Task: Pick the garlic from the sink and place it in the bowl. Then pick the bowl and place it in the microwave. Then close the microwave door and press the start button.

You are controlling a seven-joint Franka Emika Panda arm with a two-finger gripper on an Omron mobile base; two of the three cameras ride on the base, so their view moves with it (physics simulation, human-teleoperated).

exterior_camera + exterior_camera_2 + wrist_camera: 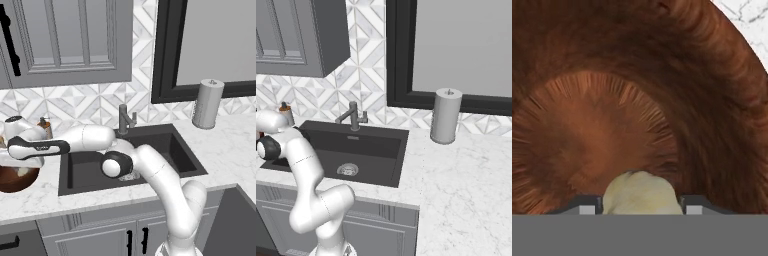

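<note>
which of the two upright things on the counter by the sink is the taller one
The grey paper towel roll, right of the sink, is taller. The small brown bottle at the sink's left back corner is much shorter and slimmer.

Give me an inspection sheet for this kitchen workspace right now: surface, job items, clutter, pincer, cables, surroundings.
Surface: white marbled counter around a dark sink, its basin showing just the drain.
Job's things: garlic sits between the pincer's fingertips, down inside the wooden bowl; the bowl stands on the counter left of the sink.
Clutter: paper towel roll upright at the back right; small bottle behind the arm, left of the faucet.
Pincer: pincer down in the bowl, jaws either side of the garlic; whether it grips or has let go cannot be told.
Cables: nothing seen.
Surroundings: patterned tile backsplash, grey wall cabinet, dark-framed window.
</note>
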